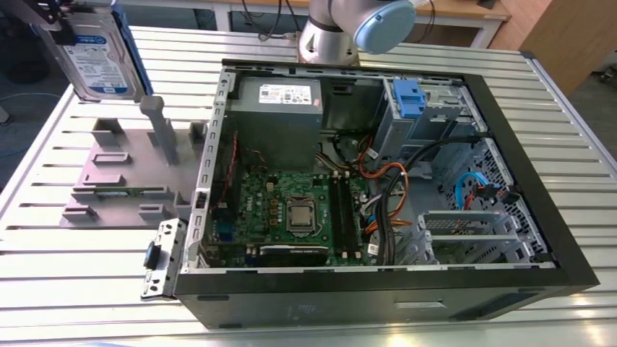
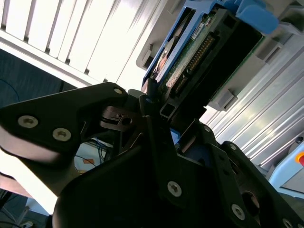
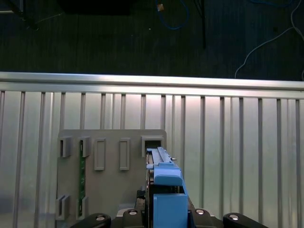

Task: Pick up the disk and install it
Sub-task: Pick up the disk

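Observation:
The disk [image 1: 100,54], a silver drive with a white-and-blue label in a blue bracket, hangs upright in the air at the exterior view's upper left, above the grey plastic stand [image 1: 135,166]. My gripper [image 1: 56,25] is shut on its upper end. The second wrist view has the disk [image 2: 204,47] running out from between the black fingers [image 2: 149,102], connector end showing. In the first wrist view the disk's blue bracket edge [image 3: 166,187] stands over the stand [image 3: 114,171], above an empty slot.
An open computer case [image 1: 540,188] lies on the slatted metal table [image 1: 77,282], with a motherboard, a grey power-supply box [image 1: 279,108] and a drive bay holding a blue bracket [image 1: 410,97]. The arm's base [image 1: 333,40] stands behind the case. Beyond the table edge [image 3: 152,78] is dark floor.

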Controlling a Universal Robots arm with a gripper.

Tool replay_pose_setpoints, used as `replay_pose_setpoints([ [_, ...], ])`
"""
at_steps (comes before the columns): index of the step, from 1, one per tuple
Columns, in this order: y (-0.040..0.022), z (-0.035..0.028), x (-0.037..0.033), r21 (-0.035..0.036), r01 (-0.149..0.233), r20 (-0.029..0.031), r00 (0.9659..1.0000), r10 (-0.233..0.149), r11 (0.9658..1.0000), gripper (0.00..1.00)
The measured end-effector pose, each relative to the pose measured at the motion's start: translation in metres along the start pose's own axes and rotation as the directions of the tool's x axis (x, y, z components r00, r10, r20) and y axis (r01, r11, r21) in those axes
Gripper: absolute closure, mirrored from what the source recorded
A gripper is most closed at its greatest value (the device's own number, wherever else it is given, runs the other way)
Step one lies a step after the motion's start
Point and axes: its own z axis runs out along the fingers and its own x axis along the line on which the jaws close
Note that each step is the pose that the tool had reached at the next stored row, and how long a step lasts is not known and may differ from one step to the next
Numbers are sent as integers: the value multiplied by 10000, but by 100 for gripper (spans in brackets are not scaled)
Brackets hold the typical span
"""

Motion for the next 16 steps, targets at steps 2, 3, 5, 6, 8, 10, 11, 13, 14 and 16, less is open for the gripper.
replay_pose_setpoints([
  [2, 0, -8, 0, 1, 0, 0, 10000, 0, 10000, 63],
  [3, 0, -12, 0, 1, 0, 1, 10000, 0, 10000, 63],
  [5, 1, -20, -1, 0, 0, 0, 10000, 0, 10000, 63],
  [6, 1, -24, -1, 0, 1, 0, 10000, -1, 10000, 63],
  [8, 1, -32, -1, 0, 0, 0, 10000, 0, 10000, 63],
  [10, 1, -39, -2, 0, 0, 0, 10000, 0, 10000, 63],
  [11, 1, -42, -2, 0, 0, 1, 10000, 0, 10000, 63],
  [13, 2, -51, -2, 0, 0, 0, 10000, 0, 10000, 63],
  [14, 2, -55, -2, 0, 0, 0, 10000, 0, 10000, 63],
  [16, 2, -63, -3, 0, 0, 0, 10000, 0, 10000, 63],
])
